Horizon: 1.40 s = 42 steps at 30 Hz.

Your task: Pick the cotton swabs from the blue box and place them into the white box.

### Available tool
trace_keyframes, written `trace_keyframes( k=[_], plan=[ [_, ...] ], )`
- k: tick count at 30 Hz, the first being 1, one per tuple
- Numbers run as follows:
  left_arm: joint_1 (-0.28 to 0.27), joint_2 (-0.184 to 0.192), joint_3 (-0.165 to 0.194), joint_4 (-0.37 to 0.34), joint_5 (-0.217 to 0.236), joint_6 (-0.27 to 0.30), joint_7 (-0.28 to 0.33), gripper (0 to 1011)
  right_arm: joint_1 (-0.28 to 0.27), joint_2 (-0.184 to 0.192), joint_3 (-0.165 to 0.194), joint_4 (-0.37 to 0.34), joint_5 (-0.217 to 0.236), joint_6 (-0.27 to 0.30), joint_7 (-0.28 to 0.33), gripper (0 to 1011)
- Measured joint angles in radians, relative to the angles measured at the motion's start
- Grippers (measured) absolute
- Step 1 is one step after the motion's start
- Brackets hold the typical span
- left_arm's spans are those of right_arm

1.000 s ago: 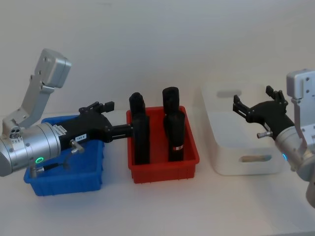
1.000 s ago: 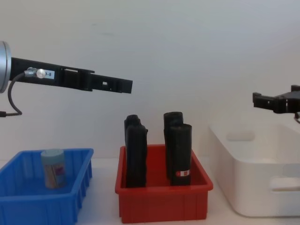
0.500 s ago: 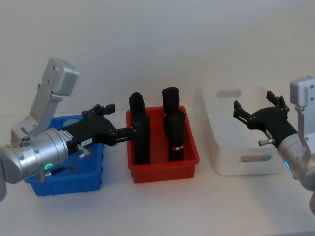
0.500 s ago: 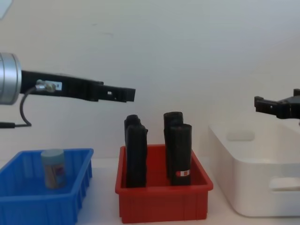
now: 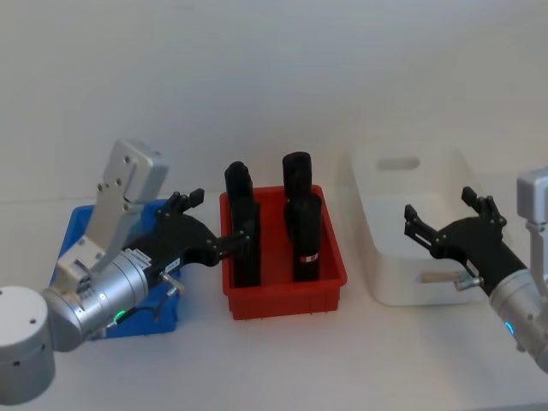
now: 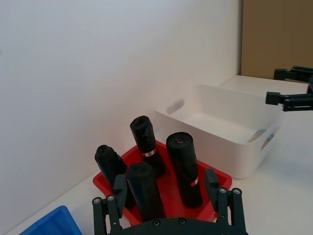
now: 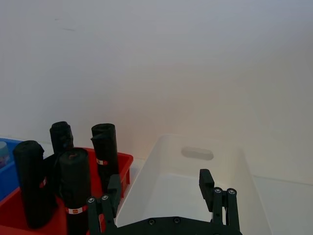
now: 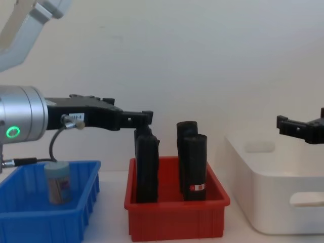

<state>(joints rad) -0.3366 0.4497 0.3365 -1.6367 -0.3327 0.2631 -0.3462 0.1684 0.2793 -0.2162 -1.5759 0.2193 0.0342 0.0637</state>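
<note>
1. The blue box (image 8: 76, 217), a low rectangular bin of bright blue plastic with ribbed sides, sits at the left of the white worktop (image 5: 342, 360).
2. The cotton swabs (image 8: 56, 182), one small clear cylindrical jar with a pale blue-green lid and a pink-and-blue label, stand upright inside the blue box.
3. Just right of it is a red plastic bin (image 5: 282, 293) of the same ribbed shape, holding four tall matte black cylinders (image 5: 297, 171) that stand upright; two of them show a narrow red-and-white band.
4. The white box (image 5: 390, 257), a larger glossy plastic tub with rounded corners and oval handle cut-outs, stands at the right, apart from the red bin.
5. The left tool (image 5: 221, 218), black and angular on a brushed silver wrist, hangs above the blue box's right side. Its fingers are spread wide with nothing between them, and their tips reach over the red bin's left edge.
6. The right tool (image 5: 439, 207), also black, hangs over the near part of the white box, its fingers likewise parted and empty.
</note>
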Motion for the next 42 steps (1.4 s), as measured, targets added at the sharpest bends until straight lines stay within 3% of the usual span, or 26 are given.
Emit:
trace_keyframes(
  k=[12,24,42],
  plan=[
    [0.048,-0.032,0.057,0.005,0.063,-0.119,0.160,1000,-0.123,0.039,-0.007,-0.129,0.046,0.000,0.002,1001],
    [0.091,-0.061,0.108,0.010,0.121,-0.226,0.305,1000,-0.181,0.058,-0.010,-0.189,0.068,0.000,0.003,1001],
    [0.099,-0.068,0.118,0.011,0.133,-0.249,0.335,1000,-0.179,0.056,-0.008,-0.185,0.069,-0.002,0.009,1002]
  ],
)
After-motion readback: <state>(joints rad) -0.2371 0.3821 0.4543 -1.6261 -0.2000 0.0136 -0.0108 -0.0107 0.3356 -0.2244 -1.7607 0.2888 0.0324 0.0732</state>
